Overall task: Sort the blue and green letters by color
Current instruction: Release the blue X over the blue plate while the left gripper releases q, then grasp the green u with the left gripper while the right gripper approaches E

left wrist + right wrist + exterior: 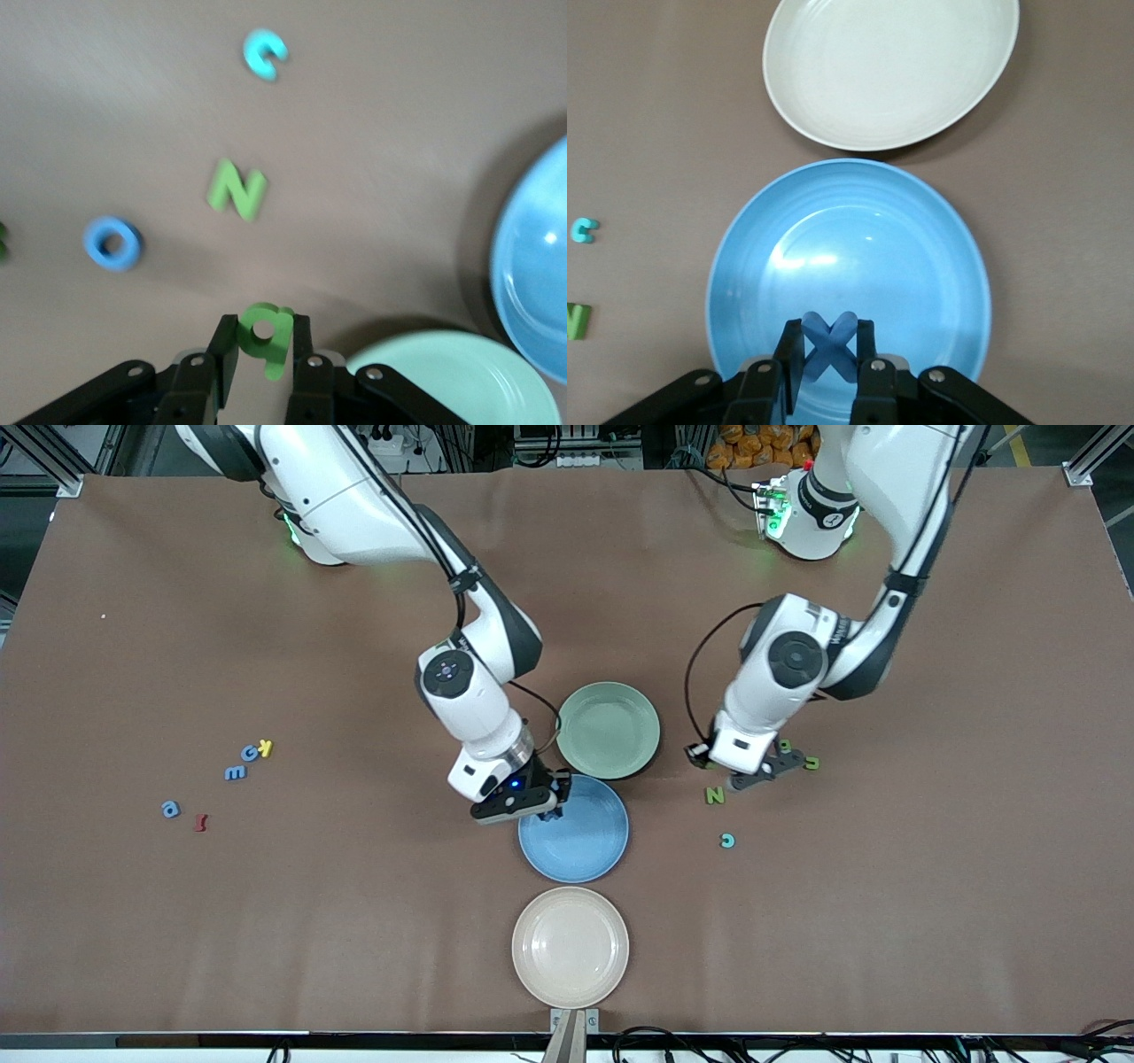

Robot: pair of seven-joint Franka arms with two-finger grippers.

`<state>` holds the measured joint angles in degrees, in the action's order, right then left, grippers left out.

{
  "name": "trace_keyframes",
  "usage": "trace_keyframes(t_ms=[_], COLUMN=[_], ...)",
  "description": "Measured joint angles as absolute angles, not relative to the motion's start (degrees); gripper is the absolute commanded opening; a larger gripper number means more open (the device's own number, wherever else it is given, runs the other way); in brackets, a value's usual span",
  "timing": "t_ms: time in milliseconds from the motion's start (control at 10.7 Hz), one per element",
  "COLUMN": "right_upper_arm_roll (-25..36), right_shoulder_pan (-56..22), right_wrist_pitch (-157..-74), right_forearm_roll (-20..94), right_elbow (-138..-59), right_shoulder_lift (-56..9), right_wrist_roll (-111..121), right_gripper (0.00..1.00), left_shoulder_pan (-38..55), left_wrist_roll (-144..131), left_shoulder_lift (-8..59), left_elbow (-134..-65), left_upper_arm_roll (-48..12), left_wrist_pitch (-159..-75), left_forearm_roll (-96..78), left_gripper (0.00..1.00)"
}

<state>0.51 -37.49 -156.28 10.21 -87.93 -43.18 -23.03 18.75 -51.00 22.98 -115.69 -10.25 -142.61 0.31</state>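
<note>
My right gripper [554,808] [830,329] hangs over the rim of the blue plate [585,846] [849,257], shut on a blue X [830,352]. My left gripper [751,781] [264,324] is low over the table beside the green plate [609,729] [452,381], shut on a green letter with a round hole [285,338]. A green N [714,795] [236,189] and a blue O [112,243] lie on the table close to it. More green letters [811,763] lie toward the left arm's end. Blue letters [235,773] lie toward the right arm's end.
A cream plate [570,946] [890,66] sits nearest the front camera, in line with the blue and green plates. A teal c [727,840] [264,53] lies nearer the camera than the N. A yellow letter [265,747] and a dark red one [201,823] lie among the blue letters.
</note>
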Motion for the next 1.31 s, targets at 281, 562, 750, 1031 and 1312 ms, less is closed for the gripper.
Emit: trace_keyframes(t_ms=[281, 562, 750, 1031, 1312], right_upper_arm_roll=[0.77, 1.43, 1.76, 1.89, 2.01], right_shoulder_pan=[-37.99, -36.03, -32.67, -24.48, -15.96], right_wrist_pitch=[-156.33, -152.38, -147.24, -139.36, -132.72], right_forearm_roll=[10.2, 9.83, 9.77, 8.53, 6.41], right_elbow=[-86.87, -86.53, -85.93, -85.07, -84.92], right_shoulder_lift=[-43.48, -43.49, -43.42, -42.04, -39.93], right_wrist_roll=[-26.35, -23.94, -19.81, -11.18, -0.18], right_gripper=[1.0, 1.0, 1.0, 1.0, 1.0], left_shoulder_pan=[25.52, 30.94, 31.85, 30.92, 30.09], left_wrist_roll=[-59.74, -66.49, -67.9, -67.9, -66.81], left_shoulder_lift=[25.24, 29.76, 31.31, 31.53, 31.5], left_elbow=[-113.76, -109.36, -107.59, -106.75, -106.21], left_upper_arm_roll=[-10.44, -10.44, -10.36, -9.39, -6.97], left_wrist_pitch=[-142.61, -142.61, -142.62, -142.61, -142.61], left_forearm_roll=[0.31, 0.31, 0.32, 0.67, 1.1], left_gripper=[0.0, 0.56, 1.0, 1.0, 1.0])
